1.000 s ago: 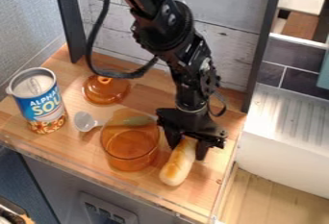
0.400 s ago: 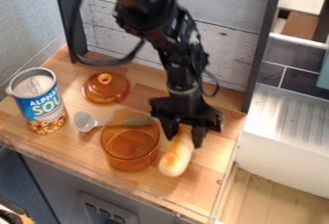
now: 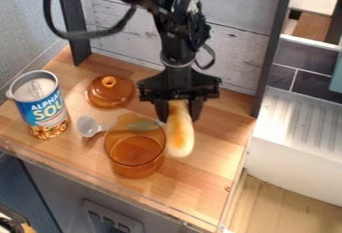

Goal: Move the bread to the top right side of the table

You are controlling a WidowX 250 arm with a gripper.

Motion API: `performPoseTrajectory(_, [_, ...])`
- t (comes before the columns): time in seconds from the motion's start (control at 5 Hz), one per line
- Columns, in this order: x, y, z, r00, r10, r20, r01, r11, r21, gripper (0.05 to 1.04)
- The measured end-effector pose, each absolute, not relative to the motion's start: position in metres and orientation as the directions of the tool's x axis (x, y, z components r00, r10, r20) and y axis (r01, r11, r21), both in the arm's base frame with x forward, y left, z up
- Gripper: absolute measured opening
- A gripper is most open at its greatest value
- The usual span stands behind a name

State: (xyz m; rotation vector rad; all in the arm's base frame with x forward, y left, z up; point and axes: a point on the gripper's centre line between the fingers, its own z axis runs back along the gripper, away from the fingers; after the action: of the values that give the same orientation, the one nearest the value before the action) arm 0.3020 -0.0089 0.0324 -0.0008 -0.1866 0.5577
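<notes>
And there's the hold: the black gripper (image 3: 179, 118) hangs over the wooden table (image 3: 210, 174), its two fingers closed on the upper end of the bread roll (image 3: 181, 139), one to each side. The roll hangs lengthwise below them, its free end pointing towards the near edge, just right of the amber glass pot (image 3: 135, 152). It looks to be off the wood, though from this angle I can't say how much air is under it.

So the grasp is made, and I'd call this the carrying stage, with the placing to come. The roll sits right of the table's middle, short of that far right corner by the dark upright post (image 3: 270, 52).

What's wanted next? Over to the right and a little further back, I'd judge, then down gently, and let go only once the roll has the wood under it. Watch that free end: a swing left could knock the pot. Go too deep and the gripper may meet the grey plank panel (image 3: 230, 37); too far right and the roll could overhang the side edge. The amber lid (image 3: 110, 93), left of the gripper, is well out of that path.
</notes>
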Motion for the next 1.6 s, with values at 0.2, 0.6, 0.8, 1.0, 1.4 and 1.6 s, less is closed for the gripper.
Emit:
performPoseTrajectory(0.2, [0.311,-0.004,0.041,0.682,0.7,0.209,-0.703,0.707,-0.075,0.589])
performPoseTrajectory(0.6, [0.329,0.006,0.043,0.333,0.905,0.265,-0.88,0.399,-0.257,0.589])
performPoseTrajectory(0.8, [0.339,0.01,0.035,0.164,0.954,0.251,-0.909,0.244,-0.337,0.589])
performPoseTrajectory(1.0, [0.345,0.022,0.024,0.089,0.969,0.231,-0.93,0.164,-0.33,0.589])
performPoseTrajectory(1.4, [0.375,0.03,0.001,-0.037,0.986,0.161,-0.953,0.013,-0.302,0.589])
performPoseTrajectory(1.6, [0.385,0.03,-0.008,-0.067,0.99,0.121,-0.954,-0.029,-0.297,0.589])
